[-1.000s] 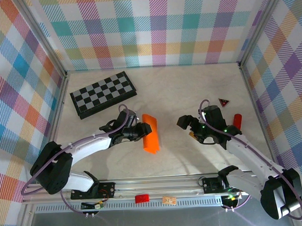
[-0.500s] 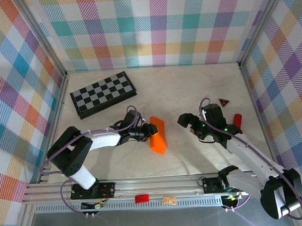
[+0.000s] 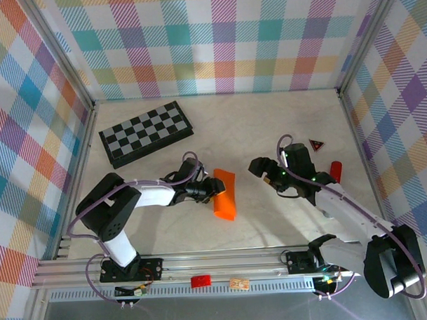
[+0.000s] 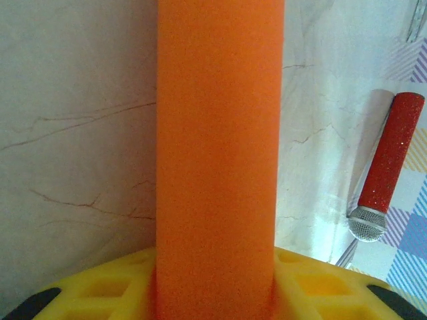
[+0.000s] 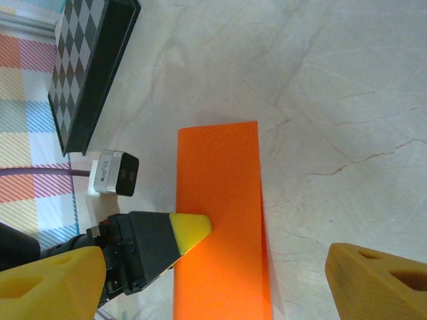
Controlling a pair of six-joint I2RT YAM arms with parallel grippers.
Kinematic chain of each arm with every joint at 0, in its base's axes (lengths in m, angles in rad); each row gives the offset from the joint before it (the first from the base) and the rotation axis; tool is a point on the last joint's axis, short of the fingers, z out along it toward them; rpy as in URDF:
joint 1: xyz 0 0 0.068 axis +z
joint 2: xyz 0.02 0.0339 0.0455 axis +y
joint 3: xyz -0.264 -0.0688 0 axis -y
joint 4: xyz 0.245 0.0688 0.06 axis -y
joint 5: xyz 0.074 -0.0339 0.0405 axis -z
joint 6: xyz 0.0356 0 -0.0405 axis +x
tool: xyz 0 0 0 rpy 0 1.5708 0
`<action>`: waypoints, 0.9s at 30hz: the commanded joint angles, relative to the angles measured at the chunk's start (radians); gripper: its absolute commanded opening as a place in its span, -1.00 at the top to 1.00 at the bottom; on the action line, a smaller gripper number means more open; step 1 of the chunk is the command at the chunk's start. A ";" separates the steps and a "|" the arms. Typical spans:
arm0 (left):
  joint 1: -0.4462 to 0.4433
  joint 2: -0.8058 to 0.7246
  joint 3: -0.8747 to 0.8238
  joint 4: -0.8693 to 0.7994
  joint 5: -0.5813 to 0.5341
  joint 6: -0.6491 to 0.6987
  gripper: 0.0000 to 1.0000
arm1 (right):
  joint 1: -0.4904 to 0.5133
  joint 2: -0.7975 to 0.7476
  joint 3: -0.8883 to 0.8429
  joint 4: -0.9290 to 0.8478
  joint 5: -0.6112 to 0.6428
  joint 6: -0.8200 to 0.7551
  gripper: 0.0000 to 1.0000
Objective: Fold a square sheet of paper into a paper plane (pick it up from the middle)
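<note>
Mid-fold, I judge. The left gripper (image 3: 213, 192) is closed on the left long edge of the sheet of paper (image 3: 226, 195), a narrow orange rectangle between the arms, with one yellow fingertip (image 5: 191, 229) on top. To its right, the right gripper (image 3: 260, 169) hangs apart, jaws wide and empty. Next, it probably needs to reach the free edge squarely for another crease.

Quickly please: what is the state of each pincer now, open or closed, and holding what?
The left pincer: closed on the orange paper.
The right pincer: open, holding nothing.
</note>
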 commanded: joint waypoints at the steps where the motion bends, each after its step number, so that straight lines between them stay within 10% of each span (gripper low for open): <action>1: -0.021 0.019 0.019 0.013 -0.002 -0.003 0.20 | 0.005 0.016 -0.014 0.007 -0.060 0.014 -0.69; 16: -0.026 0.042 0.072 -0.127 -0.072 0.092 0.15 | 0.005 -0.061 -0.130 0.050 -0.076 -0.018 -0.55; 27: -0.026 0.003 0.186 -0.424 -0.210 0.228 -0.22 | 0.005 0.114 -0.023 0.122 -0.175 -0.061 -0.51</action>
